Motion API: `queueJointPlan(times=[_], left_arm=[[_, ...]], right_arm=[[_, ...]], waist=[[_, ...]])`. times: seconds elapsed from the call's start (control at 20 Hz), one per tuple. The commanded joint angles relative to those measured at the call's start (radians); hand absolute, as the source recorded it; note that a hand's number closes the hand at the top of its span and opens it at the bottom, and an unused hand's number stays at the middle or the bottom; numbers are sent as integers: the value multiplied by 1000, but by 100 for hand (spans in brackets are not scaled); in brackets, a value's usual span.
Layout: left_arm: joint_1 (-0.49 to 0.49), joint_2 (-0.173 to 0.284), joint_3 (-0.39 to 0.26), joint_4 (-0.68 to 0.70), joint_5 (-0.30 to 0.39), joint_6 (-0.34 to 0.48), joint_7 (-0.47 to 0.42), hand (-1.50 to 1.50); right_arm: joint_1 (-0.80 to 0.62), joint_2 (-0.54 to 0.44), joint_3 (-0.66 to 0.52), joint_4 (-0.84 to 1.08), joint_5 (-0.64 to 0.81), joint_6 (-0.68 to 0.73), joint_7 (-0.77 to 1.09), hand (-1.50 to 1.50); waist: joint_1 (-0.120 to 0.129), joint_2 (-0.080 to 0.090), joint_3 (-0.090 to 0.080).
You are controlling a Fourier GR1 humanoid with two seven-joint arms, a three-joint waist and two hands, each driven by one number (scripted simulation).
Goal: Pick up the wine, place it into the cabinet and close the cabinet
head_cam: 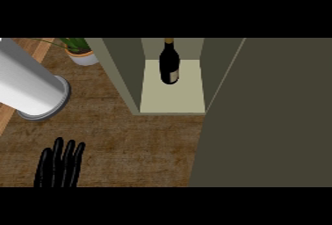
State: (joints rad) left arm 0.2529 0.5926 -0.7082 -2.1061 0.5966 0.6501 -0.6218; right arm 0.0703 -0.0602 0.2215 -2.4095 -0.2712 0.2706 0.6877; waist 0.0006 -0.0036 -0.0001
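Note:
A dark wine bottle (170,66) with a pale label stands upright on the light shelf inside the olive cabinet (126,70), towards the back. No hand touches it. The cabinet door (272,123) is a large dark panel filling the right side of the view, swung out from the cabinet's right edge. My left hand (59,165) shows at the lower left edge, open with its fingers straight and pointing up, well away from the cabinet. My right hand is not visible.
A thick grey cylinder (29,83) slants in from the upper left and ends over the wooden counter (130,140). A potted plant (82,56) in a white pot stands left of the cabinet at the back.

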Motion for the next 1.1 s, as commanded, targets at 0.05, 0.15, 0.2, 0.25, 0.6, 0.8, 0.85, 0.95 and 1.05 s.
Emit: queueJointPlan(times=[0.05, 0.15, 0.2, 0.25, 0.6, 0.8, 0.85, 0.95, 1.05], left_arm=[[68, 41, 106, -1, 63, -82, -47, -150], [112, 52, 131, -9, 68, -115, -91, -150], [88, 66, 160, -31, 96, -109, -43, -150], [126, 95, 198, -38, 113, -137, -64, -150], [209, 156, 328, -58, 181, -228, -49, -150], [230, 186, 424, 0, 233, -326, -51, -150], [246, 186, 430, -16, 255, -350, -41, -150], [206, 214, 511, -10, 309, -344, 13, -150], [250, 236, 545, -37, 322, -397, 6, -150]], right_arm=[[125, 6, 106, -186, -154, 7, 83, 150], [59, 0, 177, -182, -96, 17, 107, 150], [50, -9, 221, -200, -76, 38, 105, 150], [30, -6, 248, -197, -33, 38, 100, 150], [9, 60, 494, -212, 99, -65, 145, 150], [-56, 60, 603, -156, 173, -183, 125, 150], [-43, 60, 633, -136, 203, -183, 100, 150], [-67, 60, 732, -71, 277, -286, 33, 150], [-102, 60, 760, -69, 307, -323, 70, 150]], waist=[[-4, -3, -1], [8, -4, -2], [1, -4, -1], [8, -6, -2], [2, -7, -2], [0, -6, -2], [0, -6, -2], [-7, -7, -2], [3, -7, -2]])
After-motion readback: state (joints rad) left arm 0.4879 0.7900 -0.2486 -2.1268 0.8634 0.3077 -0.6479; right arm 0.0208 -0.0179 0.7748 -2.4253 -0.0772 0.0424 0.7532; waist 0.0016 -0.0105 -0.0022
